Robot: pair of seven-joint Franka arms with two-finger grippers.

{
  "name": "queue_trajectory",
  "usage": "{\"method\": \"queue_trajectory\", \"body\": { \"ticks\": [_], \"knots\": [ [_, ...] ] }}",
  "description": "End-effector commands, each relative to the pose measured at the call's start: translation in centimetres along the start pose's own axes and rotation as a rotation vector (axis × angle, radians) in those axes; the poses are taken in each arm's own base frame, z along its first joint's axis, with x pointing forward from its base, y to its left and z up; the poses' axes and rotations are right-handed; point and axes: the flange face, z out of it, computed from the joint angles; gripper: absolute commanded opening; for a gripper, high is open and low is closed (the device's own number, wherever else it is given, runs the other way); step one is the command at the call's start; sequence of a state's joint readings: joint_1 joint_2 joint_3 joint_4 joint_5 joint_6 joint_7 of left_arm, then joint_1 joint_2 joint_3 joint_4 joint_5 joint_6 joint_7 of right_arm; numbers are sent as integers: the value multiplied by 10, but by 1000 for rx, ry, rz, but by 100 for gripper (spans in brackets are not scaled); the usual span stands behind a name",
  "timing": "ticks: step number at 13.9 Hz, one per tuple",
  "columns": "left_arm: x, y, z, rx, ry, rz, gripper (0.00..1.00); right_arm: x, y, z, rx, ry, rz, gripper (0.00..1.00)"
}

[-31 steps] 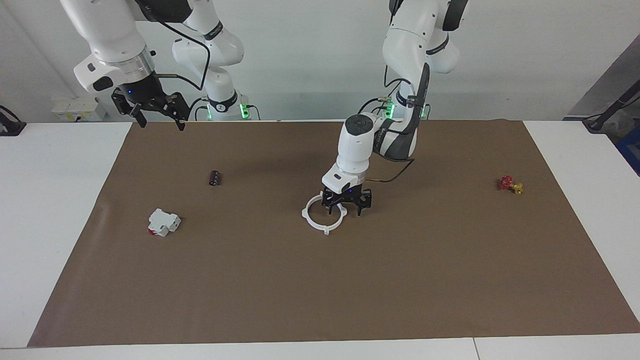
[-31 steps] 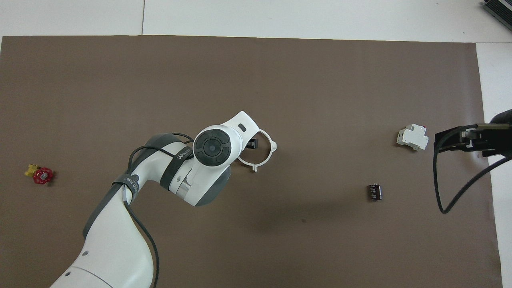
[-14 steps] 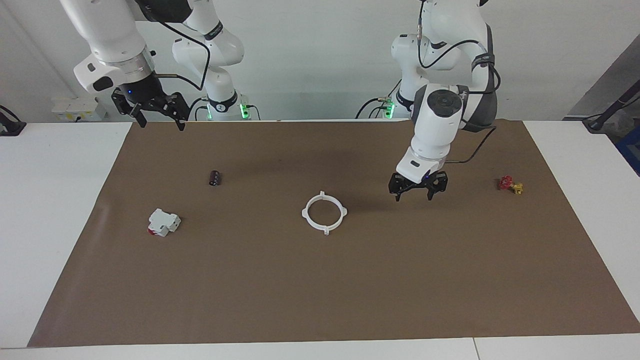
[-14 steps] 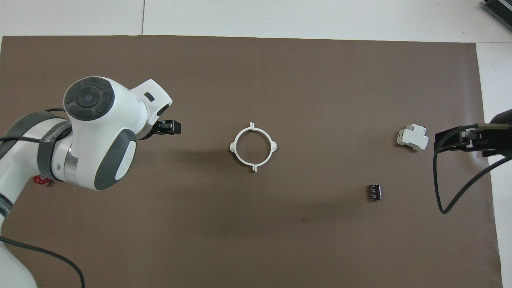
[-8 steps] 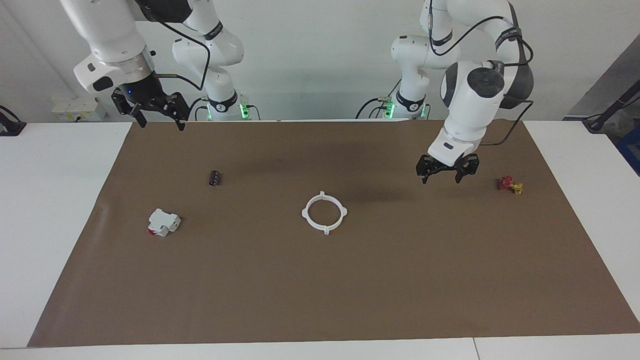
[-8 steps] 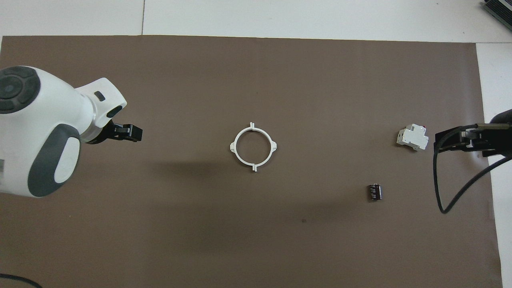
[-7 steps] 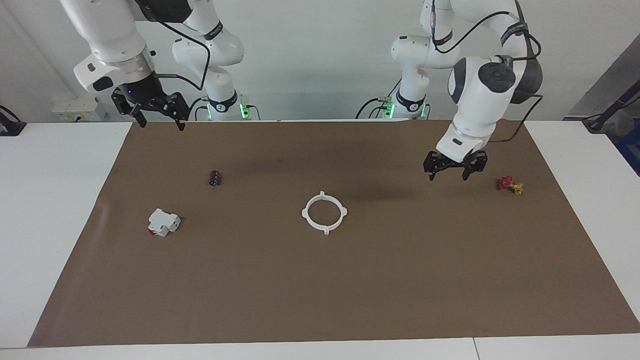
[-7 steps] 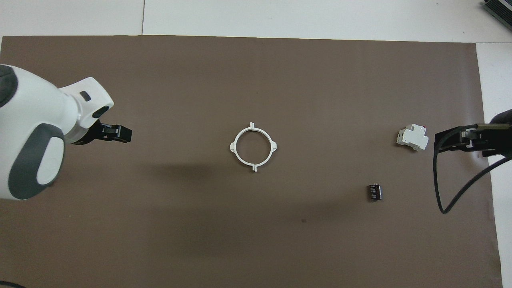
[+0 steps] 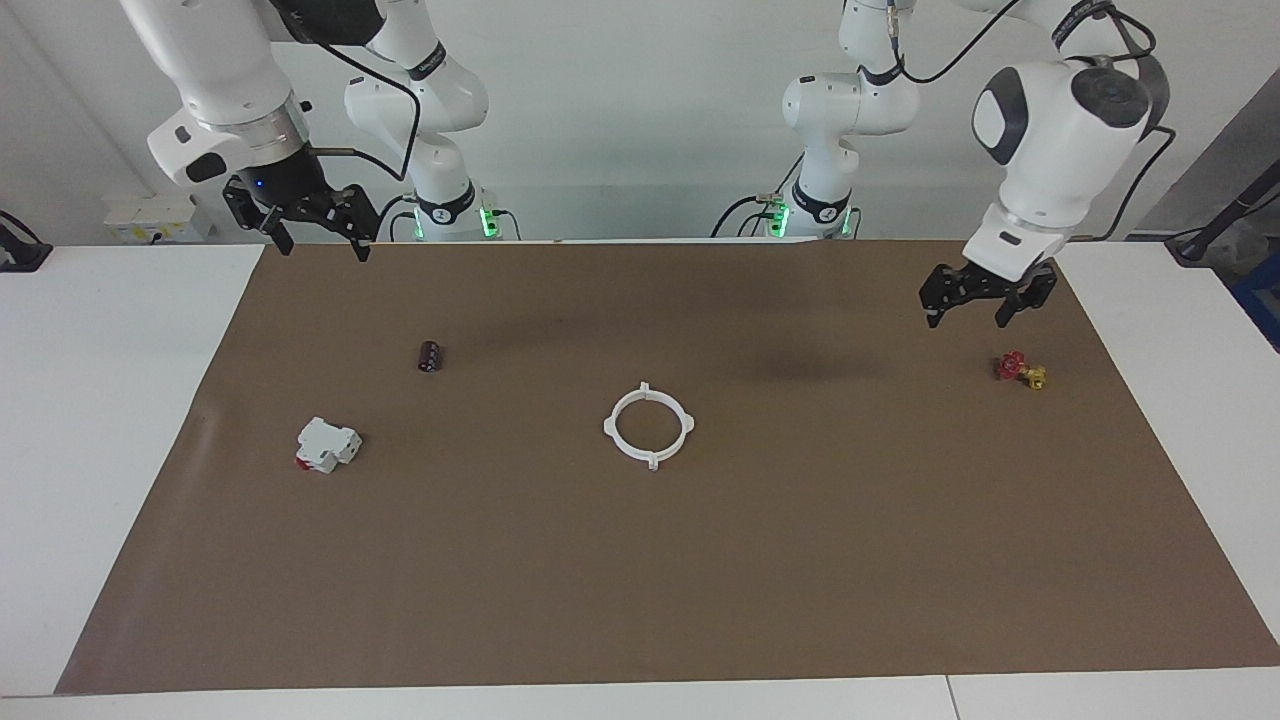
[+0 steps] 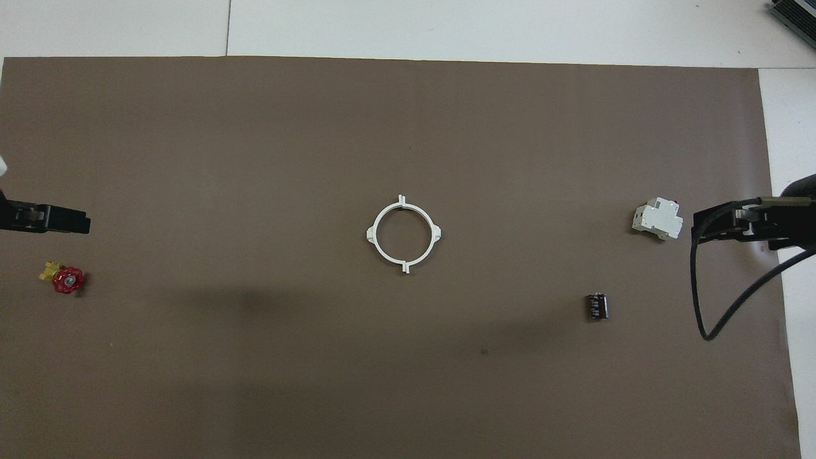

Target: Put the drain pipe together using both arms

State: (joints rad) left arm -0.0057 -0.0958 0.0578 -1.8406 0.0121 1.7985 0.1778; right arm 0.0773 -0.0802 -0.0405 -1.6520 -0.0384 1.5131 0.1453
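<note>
The drain pipe (image 9: 652, 460) lies flat in the middle of the brown mat as one closed white ring with small outward tabs; it also shows in the overhead view (image 10: 405, 262). Nothing touches it. My left gripper (image 9: 965, 320) is open and empty, raised over the mat near the left arm's end of the table, close to a small red and yellow valve. Only its tip shows in the overhead view (image 10: 64, 221). My right gripper (image 9: 322, 246) is open and empty, waiting high over the mat's edge at the right arm's end (image 10: 701, 224).
A white blocky part with a red end (image 9: 326, 445) (image 10: 657, 220) and a small dark cylinder (image 9: 430, 356) (image 10: 597, 306) lie toward the right arm's end. The red and yellow valve (image 9: 1020, 369) (image 10: 64, 278) lies toward the left arm's end.
My left gripper has left the ring, risen and swung away toward the left arm's end of the table. The ring stays in place. The right arm has not moved.
</note>
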Motion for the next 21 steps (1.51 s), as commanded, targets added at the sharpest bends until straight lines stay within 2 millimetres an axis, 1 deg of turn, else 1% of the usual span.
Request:
{"method": "queue_trajectory", "body": {
  "ticks": [1,3,4,6,8,11,14,15,19,21],
  "knots": [
    [16,-5,-38,-8,-9,7,100,-4,1,-3,24,-6,-21,100],
    [28,-6,-61,-9,-12,8,100,-4,1,-3,24,-6,-19,100],
    [30,-6,-70,-8,-6,8,100,-4,2,-3,24,-6,-19,100],
    [29,-3,-76,-11,-18,11,100,-4,1,-3,24,-6,-21,100],
    [28,-3,-88,-5,7,7,100,-4,1,-3,24,-5,-19,100],
    [17,9,-83,-14,-28,7,100,-4,1,-3,24,-6,-19,100],
    [3,14,-67,-22,-72,-13,100,-4,1,-3,24,-6,-19,100],
    [-1,15,-65,-23,-80,-31,100,-4,1,-3,24,-5,-19,100],
    [-1,14,-64,-22,-76,-31,100,-4,1,-3,24,-6,-21,100],
    [1,14,-65,-21,-65,-30,100,-3,4,-2,26,-3,-15,100]
  ]
}}
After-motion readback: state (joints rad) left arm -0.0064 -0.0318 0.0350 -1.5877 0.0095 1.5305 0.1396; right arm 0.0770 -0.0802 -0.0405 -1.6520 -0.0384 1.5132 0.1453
